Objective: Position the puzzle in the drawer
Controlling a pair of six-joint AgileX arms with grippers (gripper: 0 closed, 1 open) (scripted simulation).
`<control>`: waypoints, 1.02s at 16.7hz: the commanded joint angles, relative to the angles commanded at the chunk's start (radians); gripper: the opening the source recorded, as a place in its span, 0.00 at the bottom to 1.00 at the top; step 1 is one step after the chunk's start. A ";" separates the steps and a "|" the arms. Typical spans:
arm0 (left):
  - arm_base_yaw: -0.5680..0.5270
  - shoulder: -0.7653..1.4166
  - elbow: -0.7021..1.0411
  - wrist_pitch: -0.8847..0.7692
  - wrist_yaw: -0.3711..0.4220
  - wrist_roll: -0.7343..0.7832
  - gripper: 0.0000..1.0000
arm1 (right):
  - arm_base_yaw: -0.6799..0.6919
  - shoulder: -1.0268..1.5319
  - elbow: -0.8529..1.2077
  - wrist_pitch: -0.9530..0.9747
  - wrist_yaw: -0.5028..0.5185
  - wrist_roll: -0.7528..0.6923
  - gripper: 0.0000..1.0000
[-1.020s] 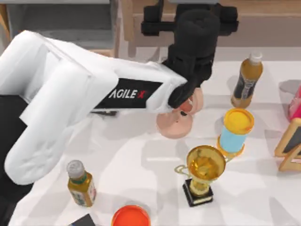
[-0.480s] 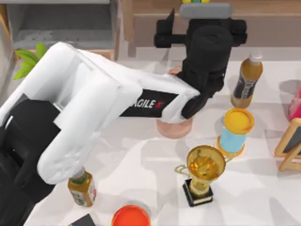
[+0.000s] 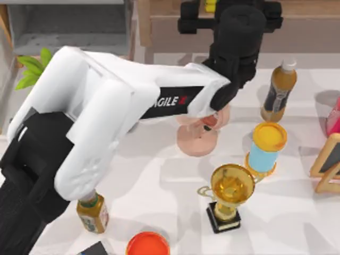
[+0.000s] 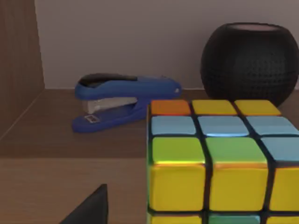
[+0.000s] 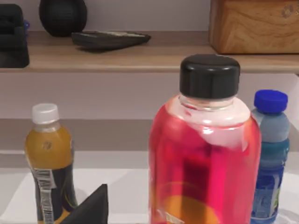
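My left arm reaches right across the tabletop [image 3: 159, 180] to the long brown shelf [image 3: 297, 32] at the back, and its left pincer [image 3: 212, 6] is up over that shelf. From the left wrist camera the puzzle [image 4: 219, 161] sits right in front of me on the shelf board, yellow and green tiles facing the lens with pale blue and one orange tile on its upper face. A blue stapler [image 4: 122, 100] lies behind it to one side and a round black speaker [image 4: 249, 63] stands behind it on the other. I cannot tell how far the left pincer's fingers are spread, or whether they touch the cube. From above, the drawer [image 3: 69, 26] stands at the back left, well apart from the puzzle, its dark grey inside showing. On the tabletop I see a pink stand [image 3: 197, 139], a gold trophy [image 3: 229, 194], a yellow-lidded blue can [image 3: 265, 149] and an amber bottle [image 3: 280, 90]. My right wrist camera faces a red bottle [image 5: 205, 154] close up; I cannot tell that pincer's state
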 joint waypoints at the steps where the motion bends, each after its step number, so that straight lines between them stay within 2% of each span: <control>1: 0.009 0.019 0.035 -0.015 0.009 0.000 1.00 | 0.000 0.000 0.000 0.000 0.000 0.000 1.00; 5: 0.032 0.089 0.125 -0.041 0.032 -0.005 1.00 | 0.000 0.000 0.000 0.000 0.000 0.000 1.00; 9: 0.032 0.095 0.129 -0.041 0.033 -0.006 1.00 | 0.000 0.000 0.000 0.000 0.000 0.000 1.00; 17: 0.032 0.095 0.129 -0.041 0.033 -0.006 0.40 | 0.000 0.000 0.000 0.000 0.000 0.000 1.00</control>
